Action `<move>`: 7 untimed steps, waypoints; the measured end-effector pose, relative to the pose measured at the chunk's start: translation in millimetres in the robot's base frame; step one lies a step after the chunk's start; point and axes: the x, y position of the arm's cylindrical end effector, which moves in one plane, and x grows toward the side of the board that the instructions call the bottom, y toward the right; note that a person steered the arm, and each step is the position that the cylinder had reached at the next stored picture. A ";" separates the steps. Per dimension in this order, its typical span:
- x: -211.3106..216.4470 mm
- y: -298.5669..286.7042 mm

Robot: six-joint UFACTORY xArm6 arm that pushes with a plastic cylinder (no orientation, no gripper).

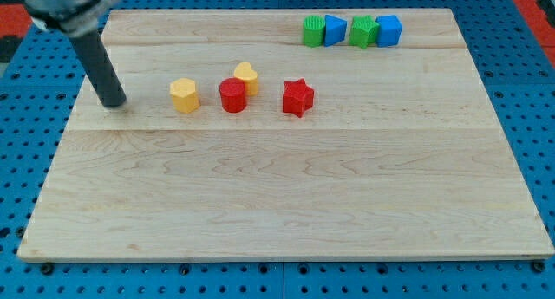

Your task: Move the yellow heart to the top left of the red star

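Yellow heart (246, 76) touching red cylinder (232, 96); my tip (114, 103) well left, no fingers.

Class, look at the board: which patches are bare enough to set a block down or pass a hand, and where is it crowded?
Free: the whole half below the yellow hexagon, red cylinder and red star; also the right side, under the green and blue row. Crowded: the middle cluster, where the yellow heart touches the cylinder. My tip stands left of the hexagon.
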 end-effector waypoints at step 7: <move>-41.0 168.5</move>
